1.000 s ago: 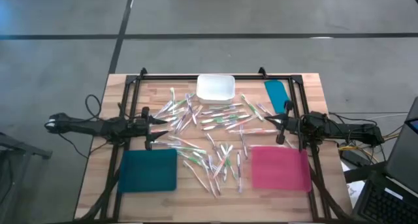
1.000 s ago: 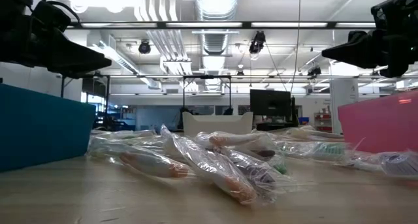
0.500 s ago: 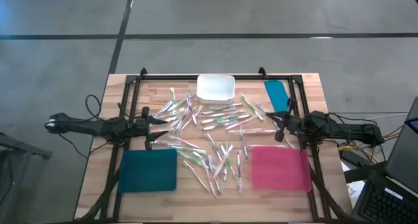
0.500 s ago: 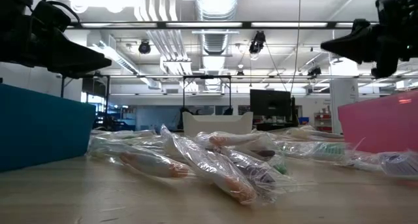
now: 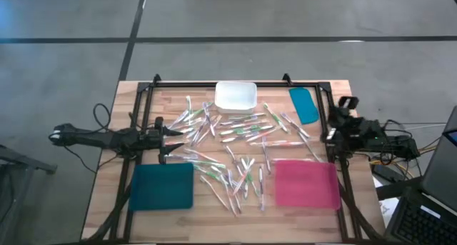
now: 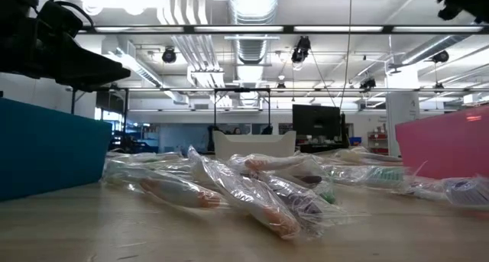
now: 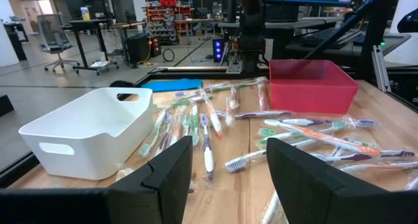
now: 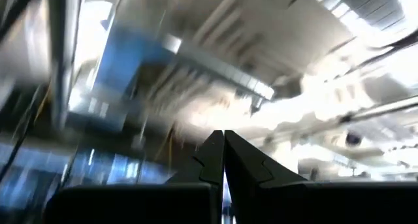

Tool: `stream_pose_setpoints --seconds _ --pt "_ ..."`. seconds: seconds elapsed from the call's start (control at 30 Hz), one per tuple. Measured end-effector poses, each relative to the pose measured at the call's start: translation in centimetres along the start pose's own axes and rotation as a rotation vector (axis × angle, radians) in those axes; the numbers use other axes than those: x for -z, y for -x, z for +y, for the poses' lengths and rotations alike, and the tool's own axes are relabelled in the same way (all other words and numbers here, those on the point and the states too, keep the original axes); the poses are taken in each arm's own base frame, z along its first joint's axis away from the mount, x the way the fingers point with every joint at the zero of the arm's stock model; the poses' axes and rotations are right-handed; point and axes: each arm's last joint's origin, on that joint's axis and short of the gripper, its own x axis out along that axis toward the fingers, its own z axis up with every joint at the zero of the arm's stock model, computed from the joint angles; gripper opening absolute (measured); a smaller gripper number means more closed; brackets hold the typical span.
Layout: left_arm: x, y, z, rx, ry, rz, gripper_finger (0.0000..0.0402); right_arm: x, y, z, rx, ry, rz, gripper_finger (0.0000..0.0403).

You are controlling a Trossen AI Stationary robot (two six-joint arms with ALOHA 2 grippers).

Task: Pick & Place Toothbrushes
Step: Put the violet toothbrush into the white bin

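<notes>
The toothbrushes [image 5: 232,148], several dozen of them, too tangled for an exact count, lie scattered in clear wrappers across the middle of the wooden counter [image 5: 107,181], between the trays and the bin. One white bin [image 5: 235,95] stands at the far edge, in the middle. There are two deep trays, one large teal tray [image 5: 164,186] at the near left and one pink tray [image 5: 307,183] at the near right, and one small flat teal piece [image 5: 304,104] at the far right beside the bin.

The left pincer [image 5: 173,133] hangs over the left fringe of the pile, its fingers [image 7: 171,165] spread apart with nothing between them; in its wrist view the toothbrushes, the bin and the pink tray lie ahead of it.

The right pincer [image 8: 223,152] is pressed together and holds nothing. Its arm is drawn up at the right edge of the counter, and its wrist view points at the ceiling
</notes>
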Motion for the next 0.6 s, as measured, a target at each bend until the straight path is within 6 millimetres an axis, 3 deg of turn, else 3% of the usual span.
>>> stream_pose_setpoints --seconds 0.2,0.4,0.6 --pt "0.0 0.0 0.0 0.000 0.000 0.000 0.0202 -3.1 -2.1 -0.9 0.035 -0.050 -0.020 0.0008" --pt "0.0 0.0 0.0 0.000 0.000 0.000 0.0202 -7.0 -5.5 -1.8 -0.008 -0.048 0.207 0.0008" --pt "0.0 0.0 0.0 0.000 0.000 0.000 0.0202 -9.0 -9.4 -1.7 -0.055 -0.071 0.422 0.0008"
